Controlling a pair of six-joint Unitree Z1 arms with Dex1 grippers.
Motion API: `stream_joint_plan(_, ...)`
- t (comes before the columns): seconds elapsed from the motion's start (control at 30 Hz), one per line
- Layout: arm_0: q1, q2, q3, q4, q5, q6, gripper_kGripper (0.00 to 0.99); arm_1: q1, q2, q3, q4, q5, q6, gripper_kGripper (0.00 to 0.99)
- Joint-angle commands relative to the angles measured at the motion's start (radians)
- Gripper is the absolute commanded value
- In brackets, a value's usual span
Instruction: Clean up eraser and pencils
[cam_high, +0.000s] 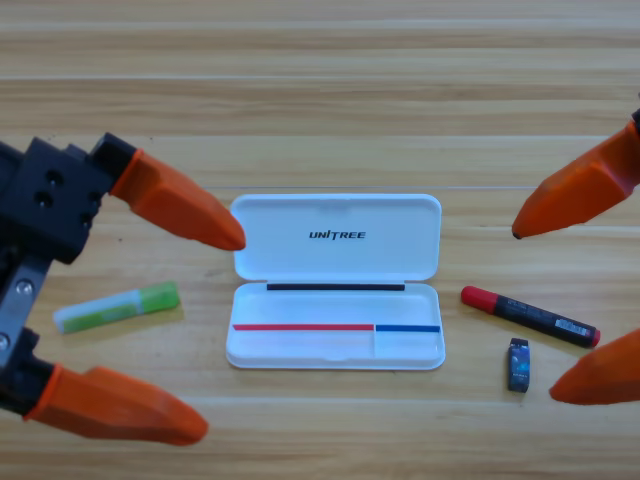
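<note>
The wooden table (320, 90) fills the whole frame, its planks running left to right. Next in bulk is the left gripper (200, 330) at the left edge, its black body in the upper left and its two orange jaws spread wide apart, one pointing toward the case lid, the other low near the bottom edge; they hold nothing. The right gripper (560, 305) shows only as two orange jaw tips at the right edge, also spread wide and holding nothing. In the centre lies the white case (337, 345), open, its lid folded back toward the top and printed "UNITREE" in dark letters. Right of the case, the black marker (530, 316) with red cap and red tip lies slanted; it bears small print I cannot read. Left of the case, between the left jaws, lies the pale pen (117, 307) with its green end. Smallest, the eraser (518, 364) sits just below the marker, its pale label unreadable.
</note>
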Motion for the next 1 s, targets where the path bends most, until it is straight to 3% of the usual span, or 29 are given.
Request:
stream_joint_plan(0.03, -0.025, 0.03, 0.012, -0.021, 0.007, -0.018, 0.99, 0.034, -0.006, 0.04, -0.011, 0.011, 0.011, 0.954)
stream_joint_plan(0.33, -0.025, 0.041, 0.015, -0.052, 0.01, -0.025, 0.989, 0.034, -0.018, 0.063, -0.01, -0.002, 0.022, 0.954)
stream_joint_plan(0.43, -0.025, 0.053, 0.013, -0.07, 0.017, -0.044, 0.99, 0.034, -0.02, 0.06, -0.011, -0.089, 0.071, 0.954)
stream_joint_plan(0.53, -0.025, 0.041, 0.015, -0.083, 0.111, -0.098, 0.99, 0.025, 0.005, 0.045, -0.011, -0.218, 0.137, 0.954)
stream_joint_plan(0.67, -0.023, 0.044, 0.02, -0.121, 0.229, -0.102, 0.99, -0.058, 0.032, 0.049, -0.013, -0.252, 0.209, 0.954)
stream_joint_plan(0.73, -0.022, 0.056, 0.01, -0.123, 0.375, -0.094, 0.99, -0.087, 0.069, 0.046, -0.013, -0.316, 0.278, 0.953)
stream_joint_plan(0.9, -0.002, 0.07, 0.023, -0.144, 0.66, 0.054, 0.99, -0.164, 0.138, 0.04, 0.002, -0.387, 0.454, 0.953)
stream_joint_plan(1.0, 0.044, 0.042, 0.145, -0.287, 0.746, 0.137, 0.99, -0.17, 0.183, 0.043, 0.048, -0.377, 0.508, 0.953)
